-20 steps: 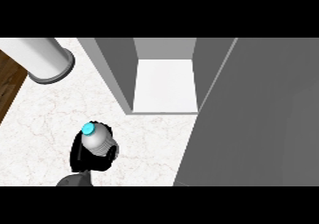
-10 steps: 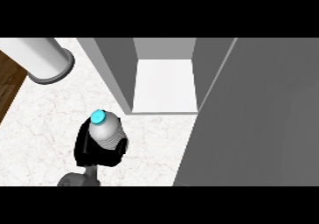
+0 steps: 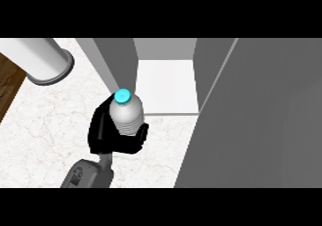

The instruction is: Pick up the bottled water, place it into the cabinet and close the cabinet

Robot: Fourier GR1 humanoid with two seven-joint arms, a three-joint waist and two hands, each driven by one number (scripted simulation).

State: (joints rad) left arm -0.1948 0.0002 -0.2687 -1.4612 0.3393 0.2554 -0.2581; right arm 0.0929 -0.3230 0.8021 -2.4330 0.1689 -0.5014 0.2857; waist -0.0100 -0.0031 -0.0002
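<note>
The bottled water (image 3: 126, 114) is a clear ribbed bottle with a cyan cap, upright above the marble counter. My left hand (image 3: 103, 132) is shut round its lower half; its black palm is on the bottle's left and fingers curl in under its right side. The bottle's cap is just in front of the lower left corner of the open cabinet (image 3: 164, 86), whose white floor shows. The cabinet's grey door (image 3: 267, 123) stands swung open at the right and fills that side of the view. My right hand does not show.
A white cylinder (image 3: 39, 59) stands at the counter's back left. The counter's left edge (image 3: 8, 110) runs diagonally, with dark wood flooring beyond it. The cabinet's grey left wall (image 3: 114, 59) rises just behind the bottle.
My left hand has carried the bottle away from me and slightly right, up to the cabinet's opening. The cabinet door has not moved.
</note>
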